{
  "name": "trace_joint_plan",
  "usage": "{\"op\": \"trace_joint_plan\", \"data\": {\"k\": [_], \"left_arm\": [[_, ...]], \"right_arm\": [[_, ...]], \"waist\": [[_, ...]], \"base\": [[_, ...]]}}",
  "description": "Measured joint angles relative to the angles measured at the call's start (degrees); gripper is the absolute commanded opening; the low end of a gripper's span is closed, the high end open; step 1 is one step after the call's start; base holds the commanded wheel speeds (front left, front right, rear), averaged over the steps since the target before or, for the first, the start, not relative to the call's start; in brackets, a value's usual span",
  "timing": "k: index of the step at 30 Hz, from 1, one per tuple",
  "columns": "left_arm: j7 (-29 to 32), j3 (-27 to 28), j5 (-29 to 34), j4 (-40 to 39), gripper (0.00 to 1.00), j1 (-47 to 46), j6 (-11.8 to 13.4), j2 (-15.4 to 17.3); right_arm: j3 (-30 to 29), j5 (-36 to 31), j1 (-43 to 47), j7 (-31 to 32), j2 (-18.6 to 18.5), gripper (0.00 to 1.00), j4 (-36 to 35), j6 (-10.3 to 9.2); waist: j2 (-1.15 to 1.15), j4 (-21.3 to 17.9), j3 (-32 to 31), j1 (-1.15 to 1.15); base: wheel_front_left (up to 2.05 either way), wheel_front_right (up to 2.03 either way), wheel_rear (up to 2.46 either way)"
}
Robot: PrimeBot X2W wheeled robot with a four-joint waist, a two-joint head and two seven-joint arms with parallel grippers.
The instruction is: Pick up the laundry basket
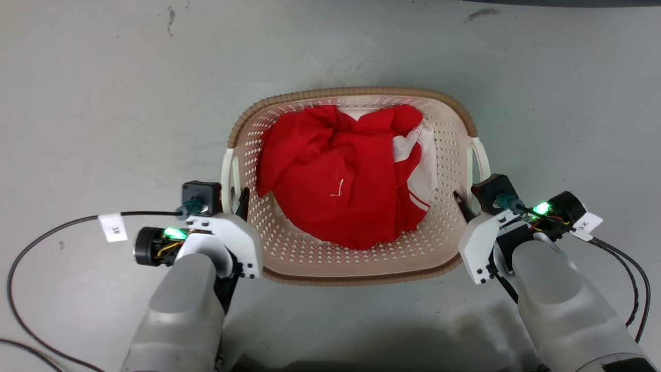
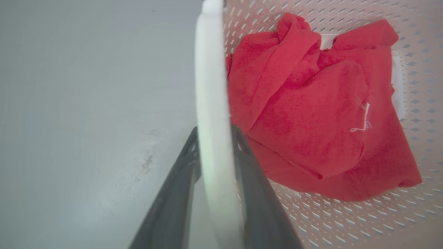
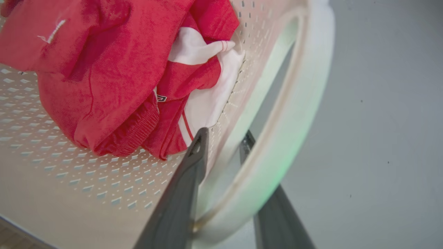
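The laundry basket (image 1: 351, 92), cream perforated plastic with a brown rim, stands on the grey floor with red and white clothes (image 1: 335, 175) inside. My left gripper (image 1: 235, 199) is at its white left handle (image 1: 227, 175). In the left wrist view both dark fingers (image 2: 242, 152) stand on either side of the handle (image 2: 211, 86), and the left gripper (image 2: 215, 133) is still closing on it. My right gripper (image 1: 467, 201) is at the right handle (image 1: 480, 155). There one finger (image 3: 199, 148) lies inside the wall and the other passes behind the handle loop (image 3: 304, 86), the right gripper (image 3: 224, 136) still closing on the handle.
Bare grey floor (image 1: 103, 103) surrounds the basket on all sides. A black cable (image 1: 31, 248) loops over the floor at the left and another cable (image 1: 638, 281) at the right. A dark shadow lies along the bottom edge.
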Motion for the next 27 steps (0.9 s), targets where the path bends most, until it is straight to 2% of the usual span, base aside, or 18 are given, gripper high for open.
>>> {"op": "trace_joint_plan", "data": {"k": [12,21,27], "left_arm": [[0.0,-1.4,-1.0,2.1,0.00,0.5,-0.1,-0.6],[0.2,-2.2,-1.7,6.3,0.00,2.6,-0.5,-0.2],[2.8,-3.5,-1.9,7.3,0.00,3.8,-1.0,0.4]], "right_arm": [[0.5,1.4,0.8,0.0,0.3,0.00,1.1,-0.03],[5.0,7.3,3.6,0.3,0.4,0.00,3.2,-0.03],[9.4,12.8,5.0,3.3,0.4,0.00,3.7,-0.03]], "waist": [[0.00,-0.1,-4.4,0.00],[0.00,-0.6,-12.5,0.00],[0.00,-1.5,-18.8,-0.01]], "base": [[0.00,0.00,0.00],[0.00,0.00,0.00],[0.00,0.00,0.00]]}}
